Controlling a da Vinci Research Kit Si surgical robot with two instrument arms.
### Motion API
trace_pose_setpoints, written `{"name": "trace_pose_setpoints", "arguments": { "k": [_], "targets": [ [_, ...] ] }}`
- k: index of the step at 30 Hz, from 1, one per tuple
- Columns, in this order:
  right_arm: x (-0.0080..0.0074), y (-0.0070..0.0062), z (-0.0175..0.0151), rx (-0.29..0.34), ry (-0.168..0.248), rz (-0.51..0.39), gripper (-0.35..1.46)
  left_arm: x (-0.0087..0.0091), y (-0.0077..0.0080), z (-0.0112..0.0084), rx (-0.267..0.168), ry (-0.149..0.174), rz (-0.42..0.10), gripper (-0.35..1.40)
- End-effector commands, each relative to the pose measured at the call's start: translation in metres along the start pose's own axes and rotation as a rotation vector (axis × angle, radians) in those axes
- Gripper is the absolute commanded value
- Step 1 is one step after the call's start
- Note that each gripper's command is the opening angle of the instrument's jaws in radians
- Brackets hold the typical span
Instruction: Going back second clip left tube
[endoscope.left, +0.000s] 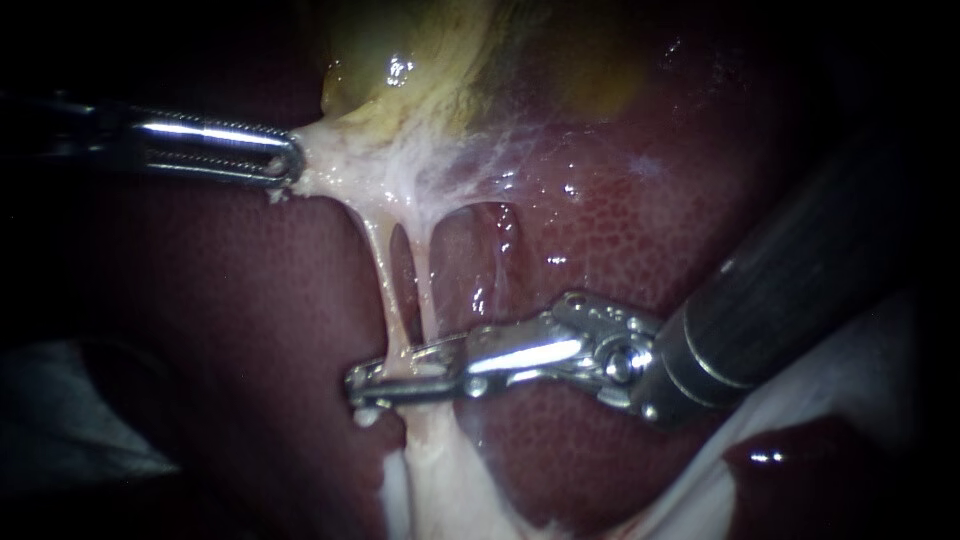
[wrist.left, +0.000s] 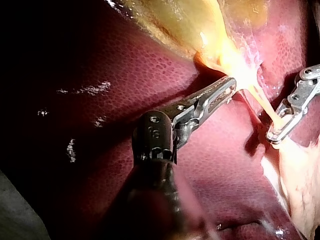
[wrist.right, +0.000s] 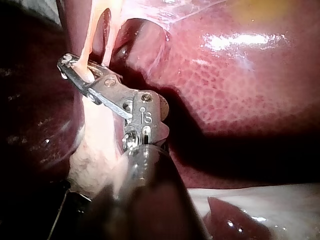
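My left instrument (endoscope.left: 288, 165) comes in from the left, its jaws shut on the pale tissue at the gallbladder's neck (endoscope.left: 340, 160) and holding it stretched leftward. Two thin pale tubes run down from that neck, the left tube (endoscope.left: 385, 290) and the right tube (endoscope.left: 425, 290). My right instrument (endoscope.left: 370, 388) reaches in from the right, low across both tubes. Its slotted jaws stand a little apart with the left tube passing between them (wrist.right: 82, 74). The jaws hide whether a clip sits on the tube there. The left wrist view shows the same jaws (wrist.left: 279, 129) around the stretched tube.
Dark red liver (endoscope.left: 620, 240) surrounds the tubes on both sides, and the yellowish gallbladder (endoscope.left: 430, 60) lies above. A pale stump of tissue (endoscope.left: 440, 480) continues below the right instrument's jaws. White sheet-like tissue (endoscope.left: 850, 380) lies under the right shaft.
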Motion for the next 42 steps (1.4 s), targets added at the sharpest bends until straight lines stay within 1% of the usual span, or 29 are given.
{"name": "trace_pose_setpoints", "arguments": {
  "k": [1, 2, 3, 5, 6, 7, 10, 13, 17, 21, 24, 29, 31, 33, 36, 40, 42],
  "targets": [
    [0.0000, 0.0000, 0.0000, 0.001, -0.001, 0.000, -0.35, 0.0000, 0.0000, 0.0000, 0.000, 0.000, 0.000, -0.35],
    [0.0000, 0.0000, 0.0001, -0.001, 0.001, 0.006, -0.19, 0.0000, 0.0000, 0.0000, 0.000, 0.000, 0.000, -0.35],
    [0.0001, 0.0001, 0.0002, -0.012, 0.006, -0.024, 0.03, 0.0000, 0.0000, 0.0000, 0.000, 0.000, 0.000, -0.35],
    [0.0002, 0.0002, 0.0004, -0.033, 0.016, -0.060, 0.24, 0.0000, 0.0000, 0.0000, 0.000, 0.000, 0.000, -0.35],
    [0.0003, 0.0003, 0.0005, -0.054, 0.015, -0.089, 0.32, 0.0000, 0.0000, 0.0000, 0.000, 0.000, 0.000, -0.35],
    [0.0003, 0.0003, 0.0006, -0.076, 0.012, -0.112, 0.37, 0.0000, 0.0000, 0.0000, 0.000, 0.000, 0.000, -0.35],
    [0.0004, 0.0006, 0.0005, -0.163, -0.031, -0.226, 0.45, 0.0000, 0.0000, 0.0000, 0.000, 0.000, 0.000, -0.35],
    [0.0006, 0.0008, 0.0001, -0.219, -0.026, -0.293, 0.49, 0.0000, 0.0000, 0.0000, 0.000, 0.000, 0.000, -0.35],
    [0.0010, 0.0006, -0.0010, -0.248, -0.023, -0.344, 0.50, 0.0000, 0.0000, 0.0000, 0.000, 0.000, 0.000, -0.35],
    [0.0016, -0.0003, -0.0027, -0.274, -0.038, -0.393, 0.50, 0.0000, 0.0000, 0.0000, 0.000, 0.000, 0.000, -0.35],
    [0.0020, -0.0012, -0.0045, -0.285, -0.052, -0.428, 0.50, 0.0000, 0.0000, 0.0000, 0.000, 0.000, 0.000, -0.35],
    [0.0025, -0.0036, -0.0085, -0.304, -0.096, -0.492, 0.50, 0.0000, 0.0000, 0.0000, 0.000, 0.000, 0.000, -0.35],
    [0.0026, -0.0045, -0.0099, -0.310, -0.118, -0.517, 0.50, 0.0000, 0.0000, 0.0000, 0.000, 0.000, 0.000, -0.35],
    [0.0027, -0.0055, -0.0114, -0.334, -0.147, -0.541, 0.50, 0.0000, 0.0000, 0.0000, 0.000, 0.000, 0.000, -0.35],
    [0.0028, -0.0064, -0.0133, -0.359, -0.171, -0.573, 0.50, 0.0000, 0.0000, 0.0000, 0.000, 0.000, 0.000, -0.35],
    [0.0030, -0.0070, -0.0151, -0.384, -0.210, -0.600, 0.50, 0.0000, 0.0000, 0.0000, 0.000, 0.000, 0.000, -0.35],
    [0.0031, -0.0073, -0.0158, -0.392, -0.222, -0.610, 0.50, 0.0000, 0.0000, 0.0000, 0.000, 0.000, 0.000, -0.35]
  ]
}}
